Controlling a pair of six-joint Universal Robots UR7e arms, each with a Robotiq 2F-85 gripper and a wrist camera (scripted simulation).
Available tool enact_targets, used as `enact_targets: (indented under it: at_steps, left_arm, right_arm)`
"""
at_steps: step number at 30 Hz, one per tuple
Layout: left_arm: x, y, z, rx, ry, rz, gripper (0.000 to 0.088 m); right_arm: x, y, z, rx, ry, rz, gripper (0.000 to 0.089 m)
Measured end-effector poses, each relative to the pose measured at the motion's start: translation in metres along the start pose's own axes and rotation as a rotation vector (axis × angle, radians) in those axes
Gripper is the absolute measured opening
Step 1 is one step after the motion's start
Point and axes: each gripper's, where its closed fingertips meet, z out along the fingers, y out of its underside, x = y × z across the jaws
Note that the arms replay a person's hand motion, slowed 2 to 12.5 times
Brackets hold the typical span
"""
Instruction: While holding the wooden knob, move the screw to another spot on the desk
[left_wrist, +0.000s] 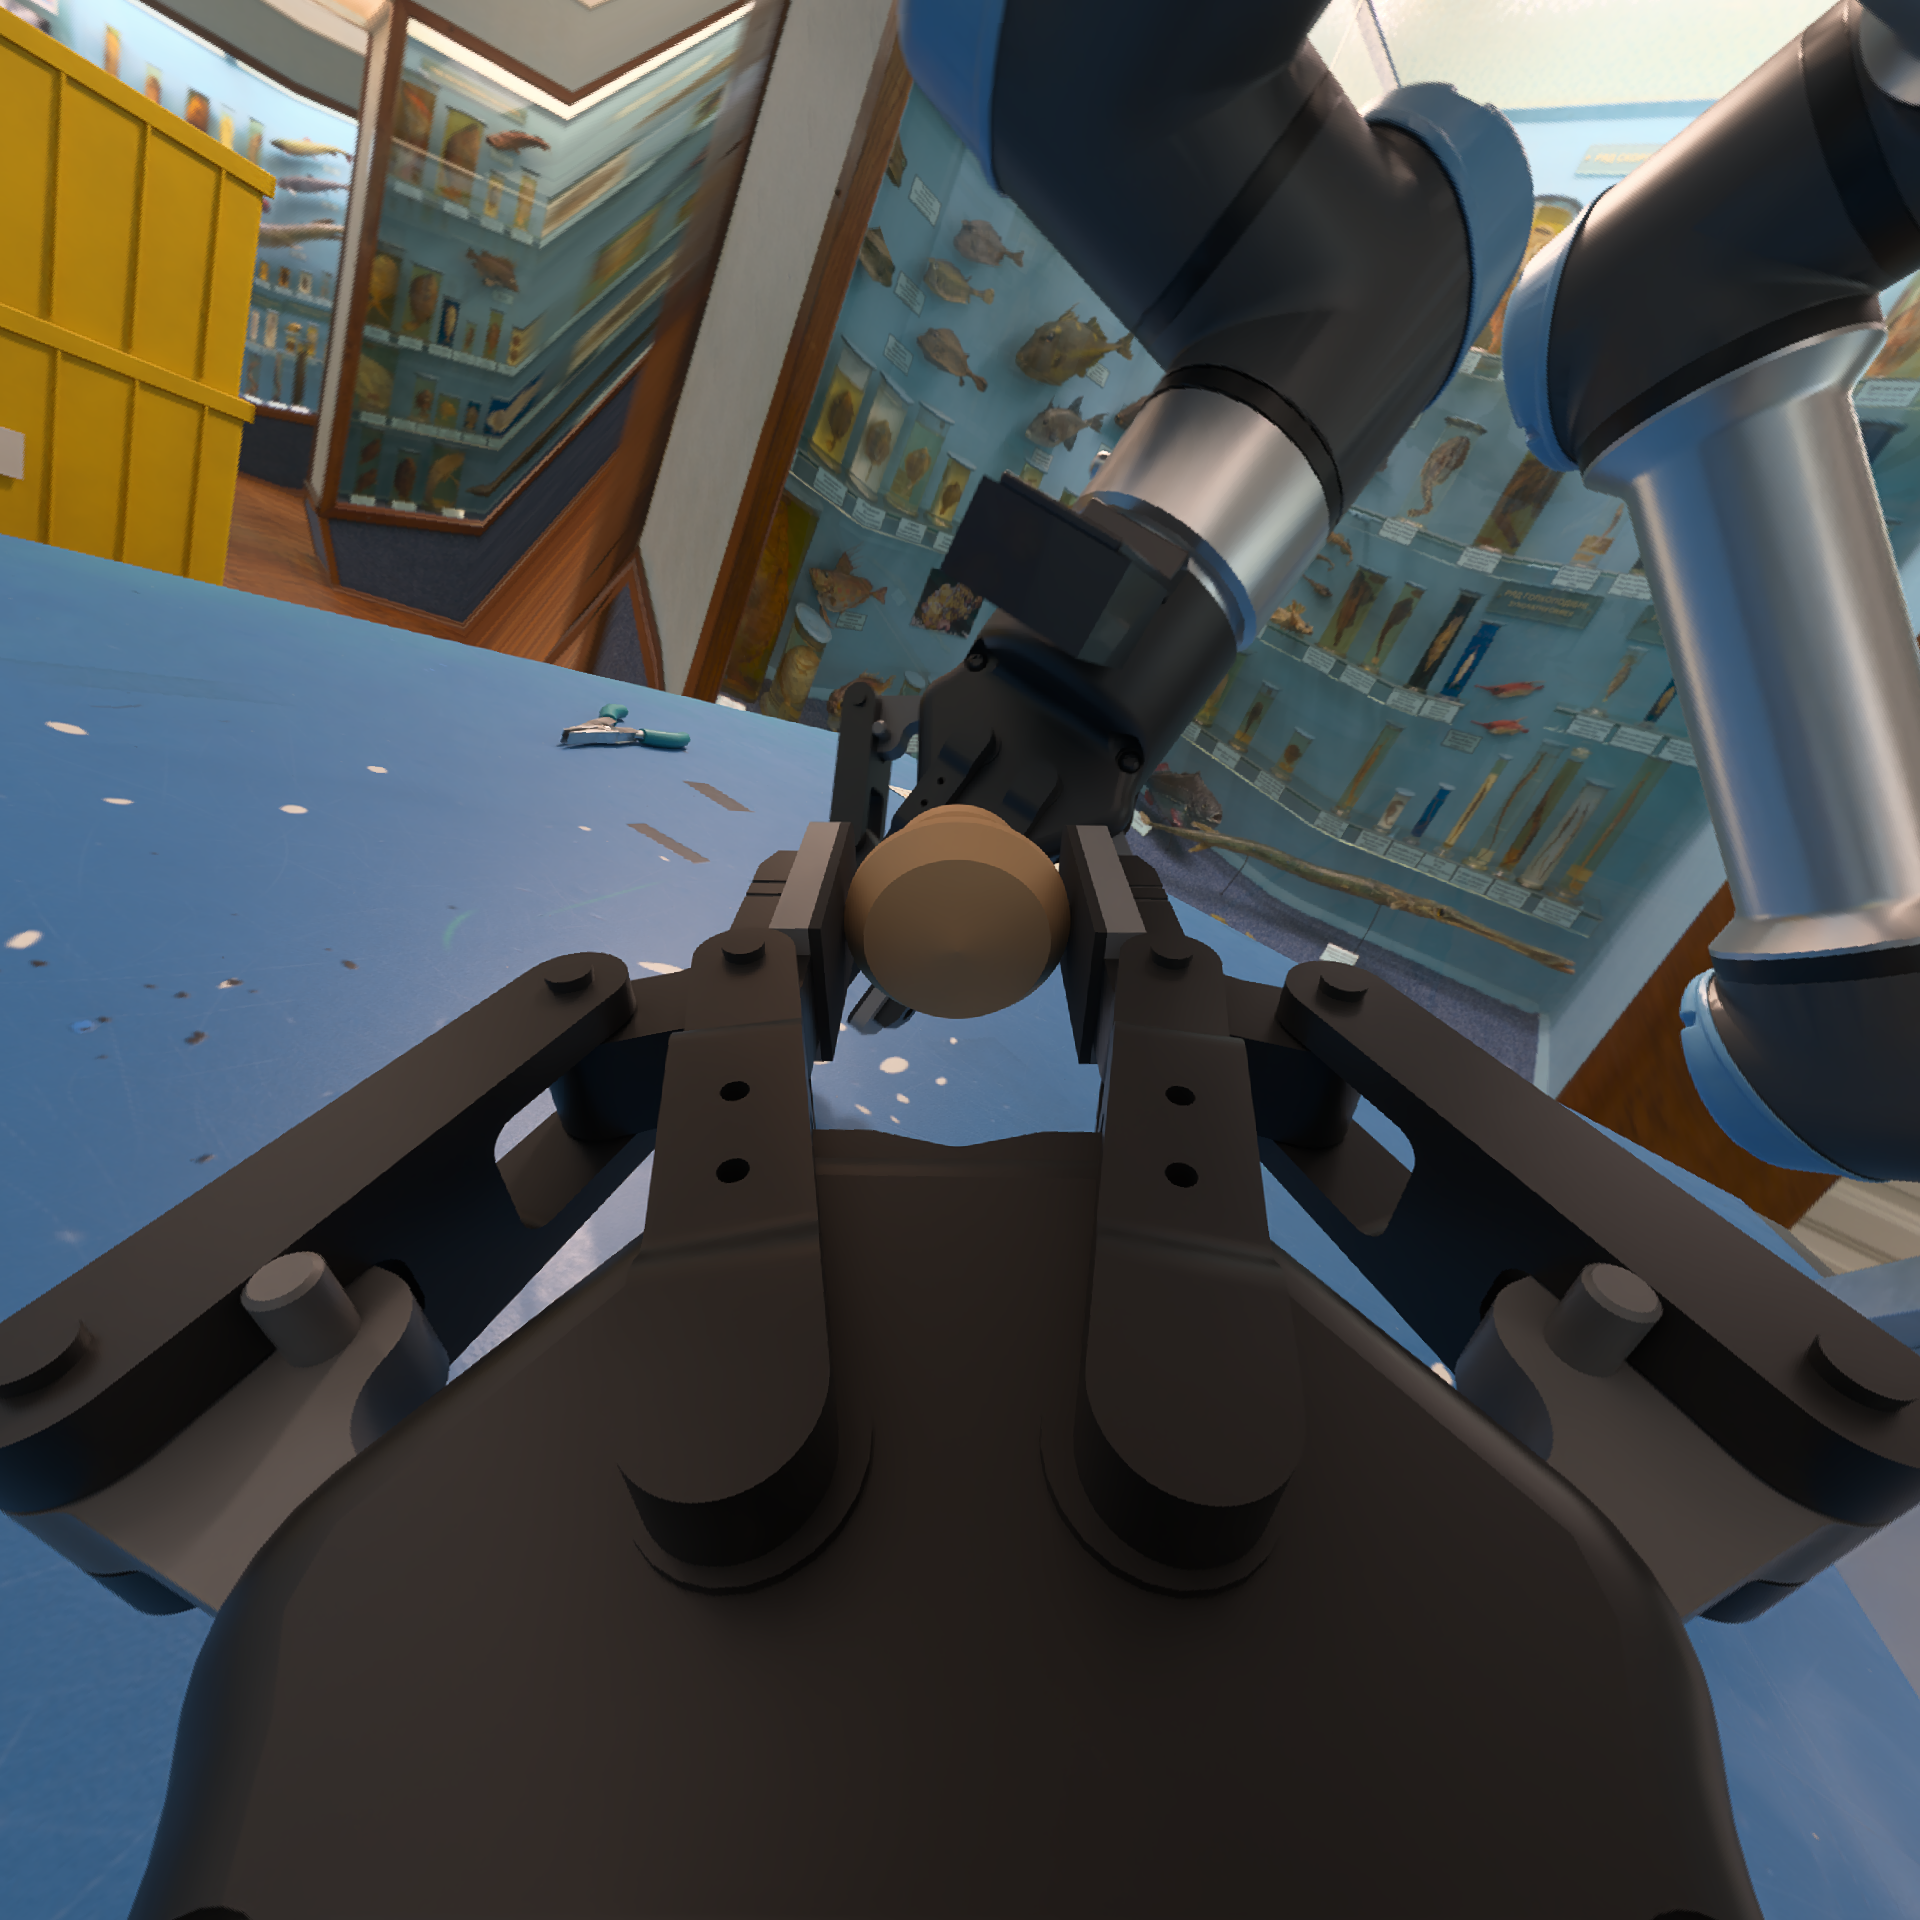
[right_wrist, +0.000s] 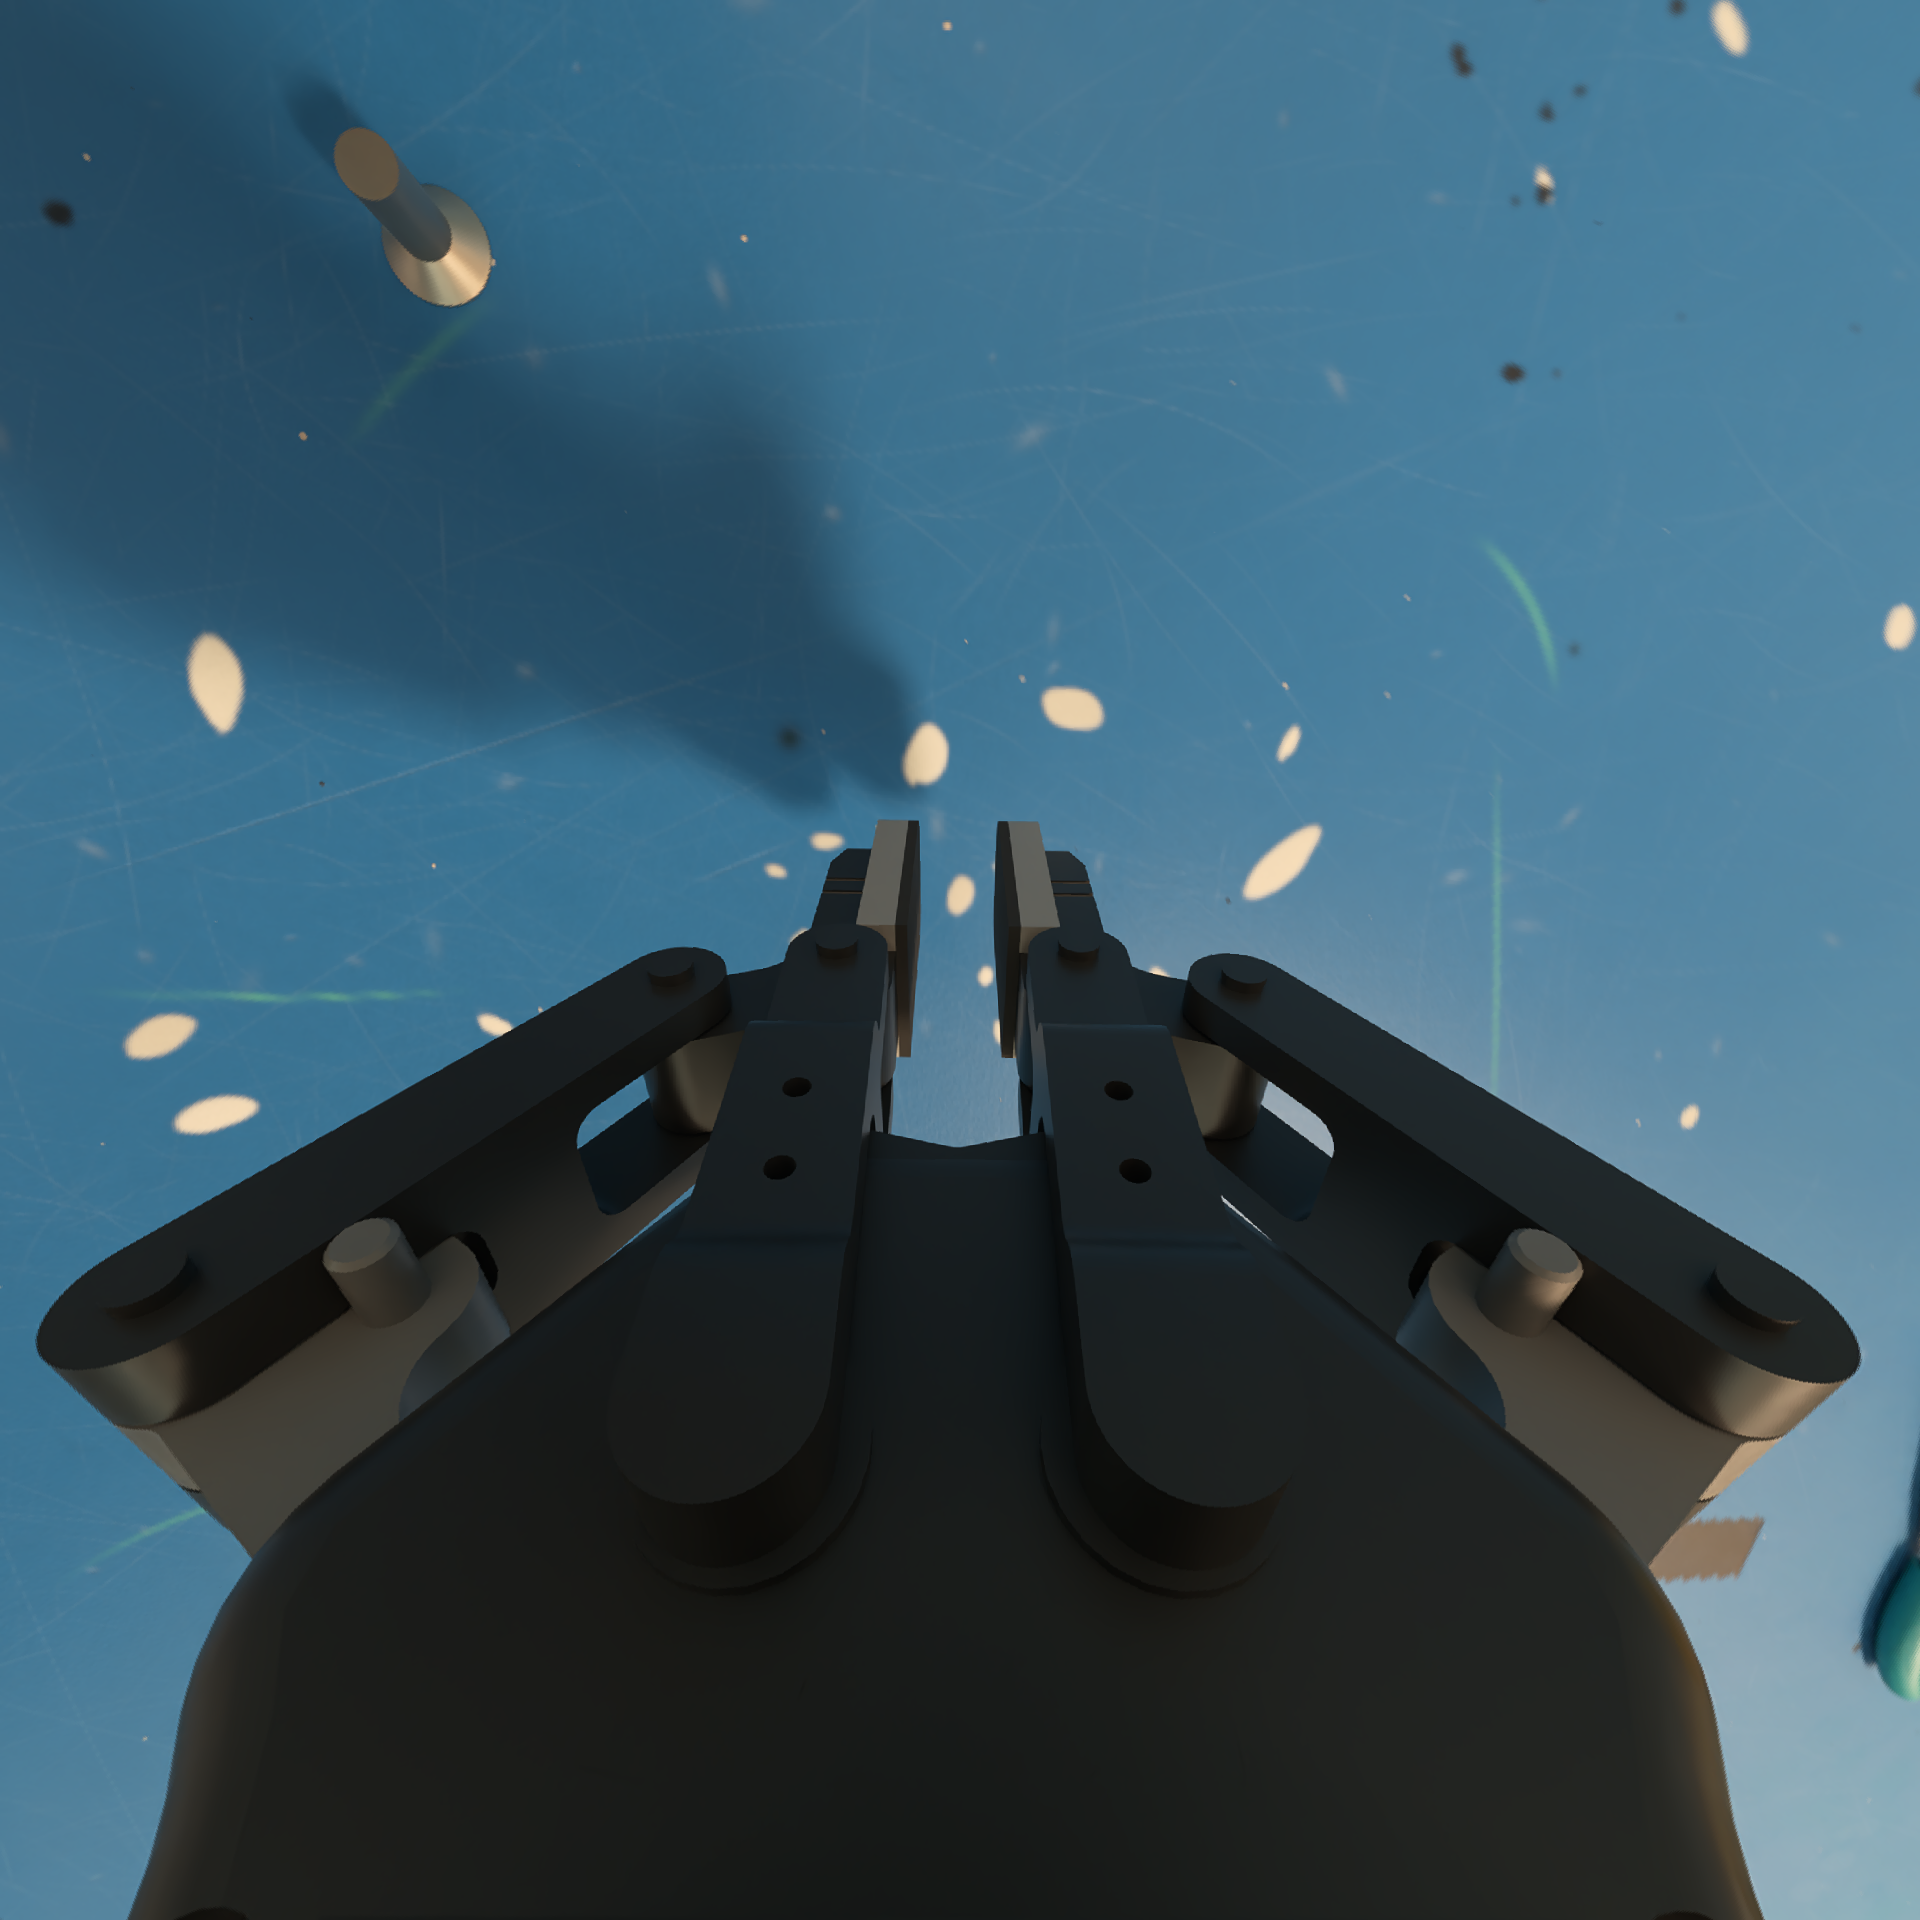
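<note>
Wooden knob clamped in left jaws; right jaws narrowly parted, empty, pointing down at desk.

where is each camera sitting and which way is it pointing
Left wrist view: on the left gripper, looking low across the blue desk; its fingers clamp the wooden knob, with the right arm beyond.
Right wrist view: on the right gripper, looking steeply down at the desk; its fingers are nearly closed on nothing, and the screw lies far upper left.
Shared: the speckled desk, the right gripper, and apparently the teal-handled pliers, seen as a teal tip at the right view's edge.
</note>
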Motion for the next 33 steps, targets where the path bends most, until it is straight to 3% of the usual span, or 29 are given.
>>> enact_targets:
  at_steps: [6, 15, 24, 33]
  left_arm:
    - [0.000, 0.000, 0.000, 0.004, 0.000, 0.000, 0.0350]
    - [-0.001, 0.000, 0.000, -0.001, -0.002, -0.003, 0.0350]
    - [-0.001, 0.001, 0.001, -0.004, -0.004, -0.005, 0.0350]
    - [-0.002, 0.000, 0.000, 0.000, -0.007, -0.009, 0.0350]
  right_arm:
    - [0.008, 0.020, -0.026, 0.062, 0.085, 0.086, 0.0142]
    - [0.011, 0.082, -0.055, 0.070, 0.196, 0.283, 0.0159]
    - [-0.009, 0.137, -0.057, 0.045, 0.214, 0.449, 0.0170]
    - [-0.029, 0.164, -0.052, 0.076, 0.237, 0.522, 0.0169]
